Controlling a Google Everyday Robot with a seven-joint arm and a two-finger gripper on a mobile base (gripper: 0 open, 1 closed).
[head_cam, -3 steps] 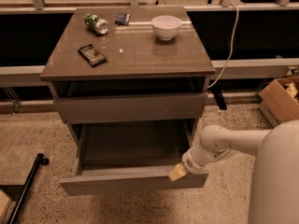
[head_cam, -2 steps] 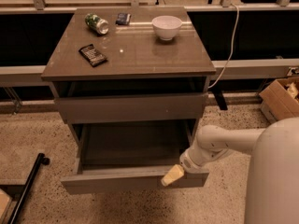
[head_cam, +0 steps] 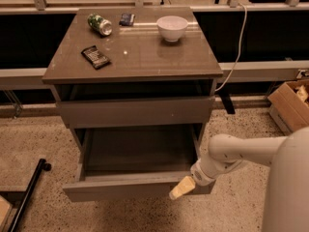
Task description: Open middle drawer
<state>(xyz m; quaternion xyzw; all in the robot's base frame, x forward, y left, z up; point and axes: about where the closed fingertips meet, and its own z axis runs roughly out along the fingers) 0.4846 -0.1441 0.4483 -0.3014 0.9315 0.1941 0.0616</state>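
Now, one gripper (head_cam: 176,192) at one middle drawer (head_cam: 120,191)

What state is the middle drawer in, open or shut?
Open. The middle drawer is pulled well out, its dark floor exposed; the gripper sits at the front panel's right end.

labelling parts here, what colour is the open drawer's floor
Dark grey, in the camera view: middle drawer floor. The gripper is at its front's right end.

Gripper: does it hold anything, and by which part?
It cannot be told. The gripper is at the front panel of the open middle drawer, near its right end; a grip on the panel is not visible.
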